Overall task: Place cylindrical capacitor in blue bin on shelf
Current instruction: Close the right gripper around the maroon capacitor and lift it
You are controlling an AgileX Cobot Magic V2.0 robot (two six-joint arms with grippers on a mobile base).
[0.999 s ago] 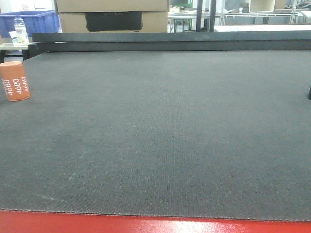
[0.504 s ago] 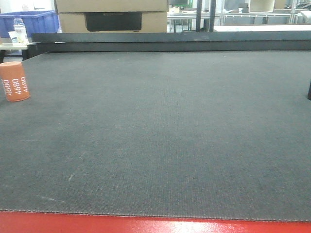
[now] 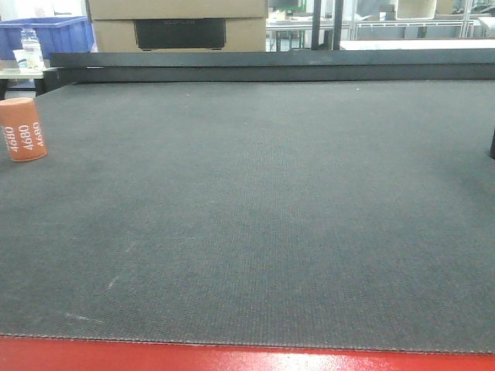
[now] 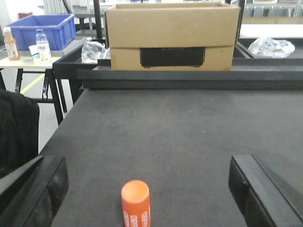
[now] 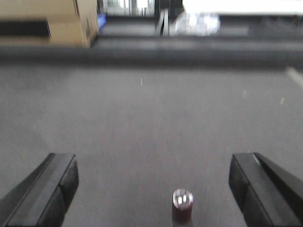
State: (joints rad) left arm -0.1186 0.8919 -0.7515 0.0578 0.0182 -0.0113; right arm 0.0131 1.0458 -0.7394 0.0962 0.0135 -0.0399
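Left claw (image 4: pixel 147 163) wide open, capacitor (image 4: pixel 136 203) untouched

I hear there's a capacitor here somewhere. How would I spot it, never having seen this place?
Start with the big dark grey mat that fills the front view. Near its right edge stands the capacitor, a small upright black cylinder with a silvery top. The bottle at the far left, off the mat, is clear plastic, not black.
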